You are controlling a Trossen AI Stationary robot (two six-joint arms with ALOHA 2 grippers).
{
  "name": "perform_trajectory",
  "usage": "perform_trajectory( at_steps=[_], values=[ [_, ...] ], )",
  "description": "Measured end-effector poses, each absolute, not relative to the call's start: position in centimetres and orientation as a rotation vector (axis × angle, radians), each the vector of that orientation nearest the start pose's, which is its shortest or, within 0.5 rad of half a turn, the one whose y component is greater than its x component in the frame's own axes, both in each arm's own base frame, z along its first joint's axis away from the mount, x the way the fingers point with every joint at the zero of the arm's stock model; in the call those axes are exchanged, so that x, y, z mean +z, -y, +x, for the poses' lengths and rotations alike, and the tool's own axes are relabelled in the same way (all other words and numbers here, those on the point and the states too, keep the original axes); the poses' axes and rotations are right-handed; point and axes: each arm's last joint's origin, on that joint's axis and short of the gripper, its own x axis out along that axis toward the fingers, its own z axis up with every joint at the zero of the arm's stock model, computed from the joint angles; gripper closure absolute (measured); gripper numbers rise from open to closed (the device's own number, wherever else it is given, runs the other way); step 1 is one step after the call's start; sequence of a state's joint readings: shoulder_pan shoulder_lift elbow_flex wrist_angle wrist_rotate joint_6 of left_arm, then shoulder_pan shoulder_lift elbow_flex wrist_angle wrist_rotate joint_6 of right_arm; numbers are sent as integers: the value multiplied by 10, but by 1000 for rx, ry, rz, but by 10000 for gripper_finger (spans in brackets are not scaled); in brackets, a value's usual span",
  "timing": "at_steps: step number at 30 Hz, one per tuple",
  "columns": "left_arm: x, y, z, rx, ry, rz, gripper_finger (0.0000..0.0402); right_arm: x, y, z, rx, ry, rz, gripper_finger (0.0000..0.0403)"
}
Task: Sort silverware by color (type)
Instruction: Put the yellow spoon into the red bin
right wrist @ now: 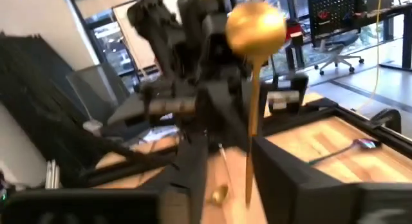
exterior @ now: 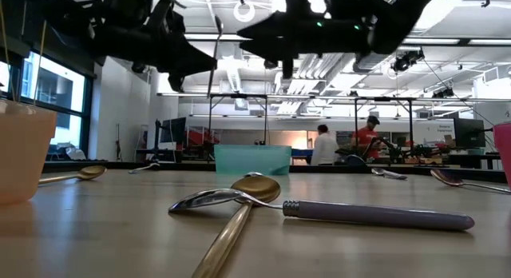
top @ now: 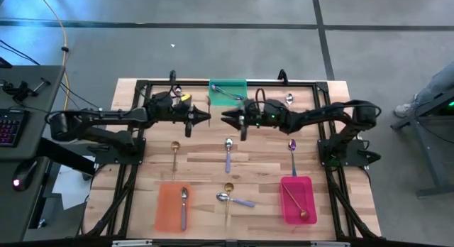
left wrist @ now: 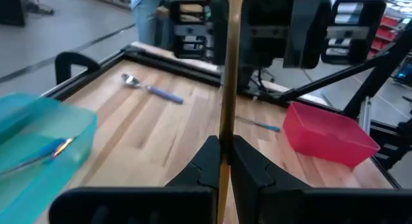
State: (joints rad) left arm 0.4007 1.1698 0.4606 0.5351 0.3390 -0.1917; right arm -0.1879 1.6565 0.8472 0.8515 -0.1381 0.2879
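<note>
My left gripper (top: 207, 118) is high above the table's middle, shut on a gold spoon (exterior: 217, 50) that stands upright with its round bowl (right wrist: 255, 24) on top. My right gripper (top: 225, 119) faces it from the right, open, with its fingertips just short of the spoon. In the right wrist view the handle (right wrist: 250, 134) shows in the gap between the right fingers. Loose spoons lie on the table: a gold one (top: 174, 153), a silver-lavender one (top: 228, 155), a purple one (top: 291, 149), and a gold and a lavender one crossed (top: 230, 197). My left gripper pinches the gold spoon's thin handle (left wrist: 224, 124) between its two fingers. The fingers (left wrist: 207, 161) lie level, coming from the table's left, across the handle. The spoon stands upright, bowl up, lifted clear of the table, with the handle showing above and below the fingers (exterior: 215, 85).
A green tray (top: 228, 85) at the far middle holds an iridescent spoon. An orange tray (top: 169, 208) near left holds a silver-lavender spoon. A pink tray (top: 301, 187) near right holds a copper spoon. A silver spoon (top: 289, 99) lies far right. People stand in the room behind.
</note>
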Motion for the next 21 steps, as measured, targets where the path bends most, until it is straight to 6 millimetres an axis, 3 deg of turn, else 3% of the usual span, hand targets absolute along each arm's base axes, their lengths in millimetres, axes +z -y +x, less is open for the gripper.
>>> perform_trajectory(
  at_steps=[5, 10, 15, 21],
  values=[
    [215, -80, 227, 51, -128, -241, 397, 249, 67, 364, -112, 0, 254, 236],
    [214, -78, 234, 32, -86, -240, 397, 255, 70, 378, -116, -28, 251, 239],
    [211, -78, 238, 18, -76, -244, 397, 253, 71, 388, -115, -32, 249, 284],
    [210, -79, 239, 31, -67, -257, 385, 251, 70, 388, -126, -47, 231, 391]
  ],
)
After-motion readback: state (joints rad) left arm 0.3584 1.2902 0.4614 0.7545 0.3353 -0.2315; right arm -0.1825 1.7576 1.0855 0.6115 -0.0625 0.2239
